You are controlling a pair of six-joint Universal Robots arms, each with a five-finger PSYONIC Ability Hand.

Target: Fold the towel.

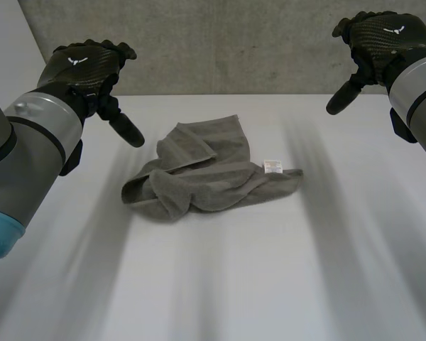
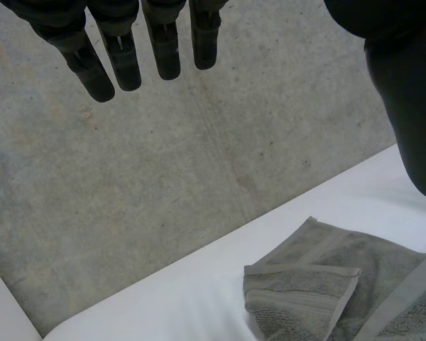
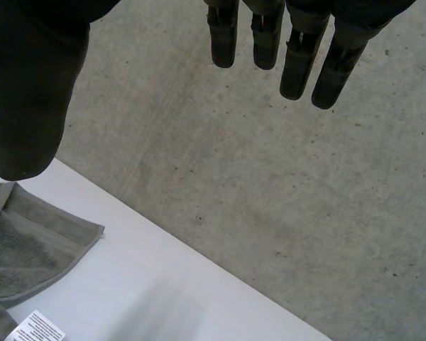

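Flanking the crumpled towel (image 1: 209, 174), left hand (image 1: 85, 65) and right hand (image 1: 385, 35) hover with fingers released, empty.

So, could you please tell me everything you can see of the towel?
The towel is grey terry cloth with a flat woven band near its hem and a small white label at one edge. It lies crumpled and loosely bunched in the middle of the white table, one corner flopped over. Only the table touches it.

Left hand (image 1: 85, 64) and right hand (image 1: 387, 35) are black carbon-weave, each with a white mark (image 1: 74, 61), on grey arms (image 1: 35, 135); the left has a light-blue cap (image 1: 0, 238).
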